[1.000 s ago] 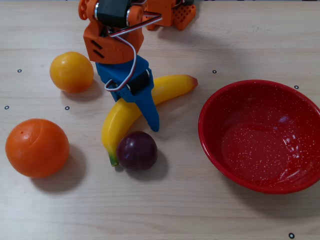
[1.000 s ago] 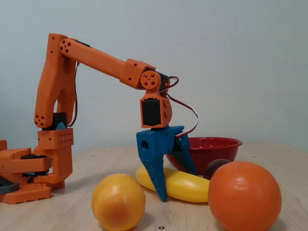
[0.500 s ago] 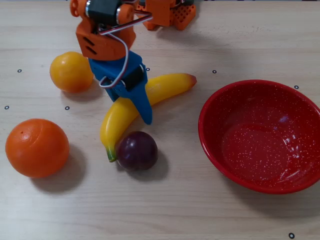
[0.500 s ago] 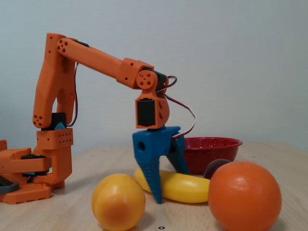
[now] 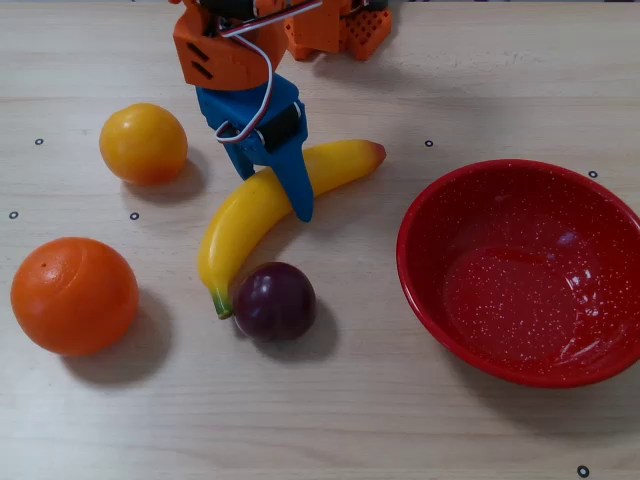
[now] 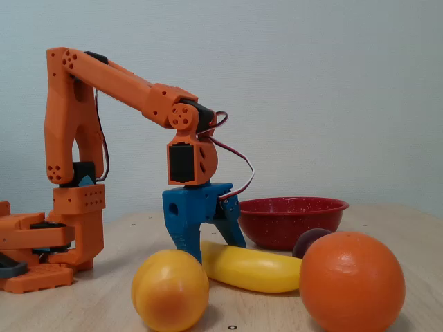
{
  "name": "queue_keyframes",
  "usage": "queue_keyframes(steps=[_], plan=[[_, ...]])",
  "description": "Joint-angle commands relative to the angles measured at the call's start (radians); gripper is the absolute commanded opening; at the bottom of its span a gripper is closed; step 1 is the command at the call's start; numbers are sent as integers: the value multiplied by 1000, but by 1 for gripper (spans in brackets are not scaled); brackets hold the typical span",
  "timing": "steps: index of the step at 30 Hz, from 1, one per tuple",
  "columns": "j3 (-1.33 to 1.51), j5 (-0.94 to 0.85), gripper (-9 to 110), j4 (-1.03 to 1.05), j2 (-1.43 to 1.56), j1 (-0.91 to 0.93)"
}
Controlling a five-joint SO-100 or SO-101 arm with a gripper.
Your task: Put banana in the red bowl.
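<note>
The yellow banana [image 5: 240,225] lies diagonally on the wooden table, with its orange-red tip toward the red bowl and its green stem end next to a dark plum. It also shows in the fixed view [image 6: 256,270]. My blue gripper [image 5: 272,192] is lowered over the banana's middle with its jaws spread, one finger on each side. In the fixed view the gripper [image 6: 211,250] stands at table height astride the banana. The banana rests on the table. The red speckled bowl [image 5: 450,230] sits empty to the right in the overhead view and behind the banana in the fixed view [image 6: 291,214].
A dark purple plum [image 5: 275,300] touches the banana's stem end. A yellow-orange round fruit [image 5: 143,143] and a larger orange [image 5: 74,295] lie to the left. The orange arm base [image 5: 330,25] is at the top edge.
</note>
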Motion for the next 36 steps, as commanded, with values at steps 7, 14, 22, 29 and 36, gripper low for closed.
queue_keyframes(steps=[7, 14, 22, 29, 36], plan=[[-106, 44, 30, -20, -69, -35], [-129, 29, 20, -23, -78, -48], [-130, 20, 0, -15, -77, -60], [-156, -9, 0, 25, -69, -51], [-215, 0, 0, 78, -46, -38]])
